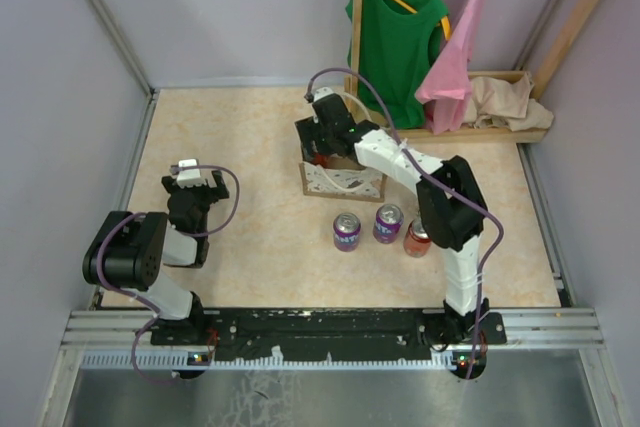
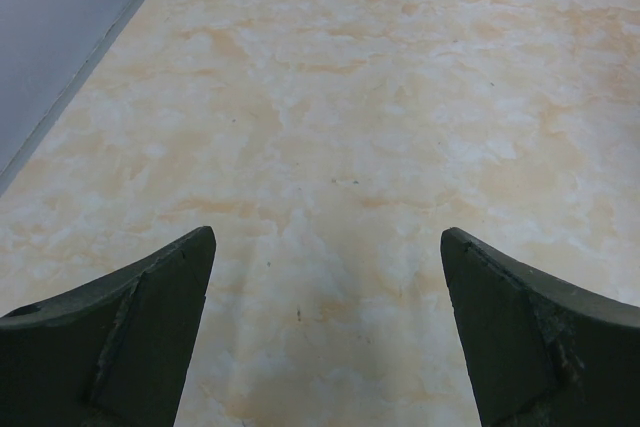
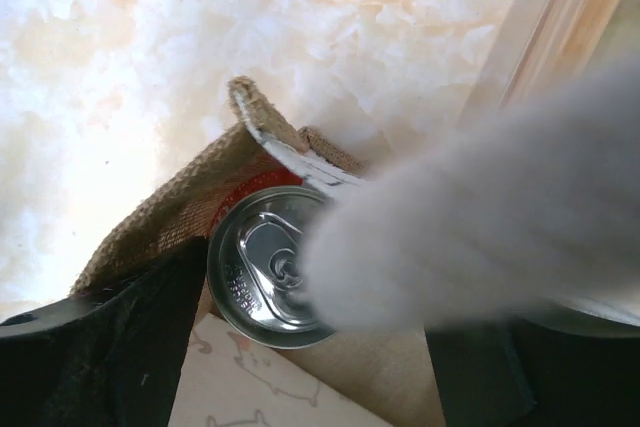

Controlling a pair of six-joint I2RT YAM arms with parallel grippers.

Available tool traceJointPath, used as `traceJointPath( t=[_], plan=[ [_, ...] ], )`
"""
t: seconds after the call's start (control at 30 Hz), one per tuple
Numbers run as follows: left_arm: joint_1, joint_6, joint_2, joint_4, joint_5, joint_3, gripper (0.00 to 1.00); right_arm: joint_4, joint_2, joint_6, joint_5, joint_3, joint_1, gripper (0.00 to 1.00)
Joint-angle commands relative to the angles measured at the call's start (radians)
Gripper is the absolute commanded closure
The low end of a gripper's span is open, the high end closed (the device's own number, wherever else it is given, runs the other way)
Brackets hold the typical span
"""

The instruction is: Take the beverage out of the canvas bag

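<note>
The canvas bag (image 1: pixel 341 183) stands upright at mid-table, beige with a white patterned band. My right gripper (image 1: pixel 326 143) reaches down into its open top. In the right wrist view a red beverage can (image 3: pixel 262 269) stands inside the bag (image 3: pixel 165 215), silver top up. My right gripper (image 3: pixel 315 299) is open with one jaw on each side of the can. A blurred white handle (image 3: pixel 480 217) crosses the view and hides the can's right side. My left gripper (image 1: pixel 190 187) (image 2: pixel 328 237) is open and empty over bare table at the left.
Two purple cans (image 1: pixel 346 231) (image 1: pixel 388 223) and a red can (image 1: pixel 417 239) stand in front of the bag. A wooden rack at the back holds a green shirt (image 1: pixel 395 27), a pink garment (image 1: pixel 455 57) and a plain tan cloth (image 1: pixel 505 102). Walls close in on the left, the back and the right.
</note>
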Motion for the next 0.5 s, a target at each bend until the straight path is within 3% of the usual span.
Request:
traceJointPath(
  t=[0.0, 0.17, 0.33, 0.37, 0.43, 0.47],
  plan=[
    [-0.001, 0.005, 0.006, 0.018, -0.004, -0.006, 0.0, 0.047, 0.016, -0.042, 0.086, 0.023, 0.005, 0.24],
    [-0.001, 0.005, 0.006, 0.018, -0.003, -0.006, 0.0, 0.051, 0.019, -0.053, 0.097, 0.009, 0.006, 0.39],
    [-0.002, 0.005, 0.006, 0.017, -0.004, -0.006, 0.0, 0.075, -0.006, -0.082, 0.083, -0.034, 0.006, 0.63],
    [-0.001, 0.004, 0.006, 0.018, -0.004, -0.006, 0.0, 0.078, -0.01, -0.091, 0.078, -0.04, 0.005, 0.69],
    [-0.001, 0.005, 0.007, 0.018, -0.003, -0.005, 0.0, 0.093, -0.022, -0.116, 0.082, -0.051, 0.005, 1.0],
    [-0.001, 0.006, 0.006, 0.018, -0.004, -0.005, 0.0, 0.107, -0.031, -0.129, 0.083, -0.06, 0.006, 1.0]
  ],
)
